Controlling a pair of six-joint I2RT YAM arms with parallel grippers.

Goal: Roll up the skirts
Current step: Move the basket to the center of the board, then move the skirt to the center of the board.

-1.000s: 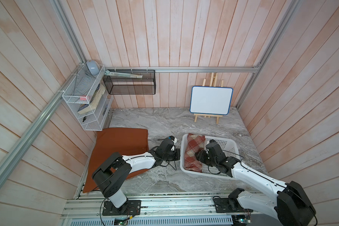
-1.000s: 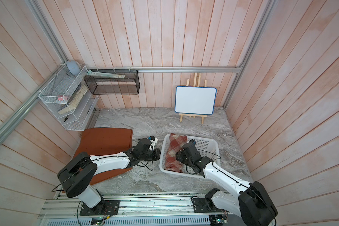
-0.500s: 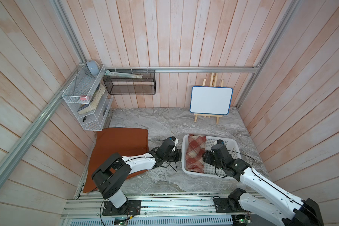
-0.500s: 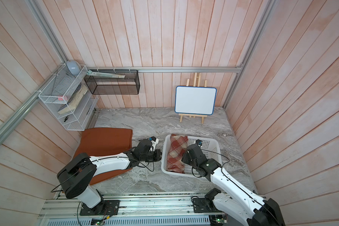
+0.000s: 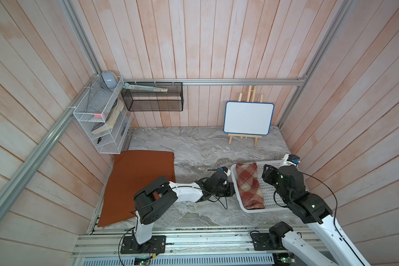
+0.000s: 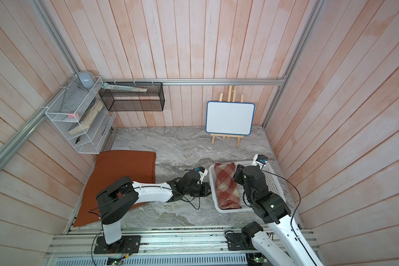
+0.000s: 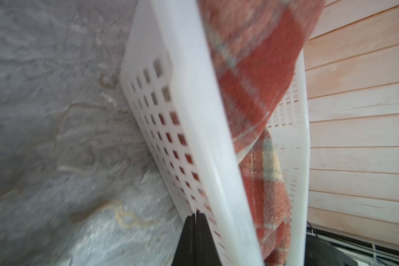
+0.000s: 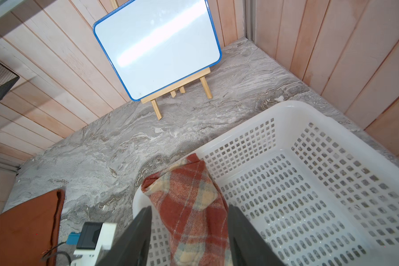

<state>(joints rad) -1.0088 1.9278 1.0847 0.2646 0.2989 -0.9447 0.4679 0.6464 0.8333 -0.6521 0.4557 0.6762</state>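
The plaid skirt (image 5: pixel 249 187) lies rolled into a thick, lumpy bundle inside the white basket (image 5: pixel 263 210), stretched along the basket's left wall from the far rim to the near one. Its woolly cloth shows rust-red squares crossed by cream and pale grey-blue bands, and in the right wrist view a loose corner (image 8: pixel 194 165) pokes up over the far rim. The rust-orange skirt (image 5: pixel 136 184) is plain and unrolled. It is spread flat on the grey marble table (image 5: pixel 194 149) on the left side, well apart from the basket, with its near corner reaching the table's front edge and the left arm crossing over part of it. The left gripper (image 7: pixel 196 215) has its black fingers pressed together with nothing between them, low on the table and right at the basket's perforated outer wall. The right gripper (image 8: pixel 189 207) hangs above the basket with its jaws spread apart and holding nothing, and the plaid roll shows between its two fingers.
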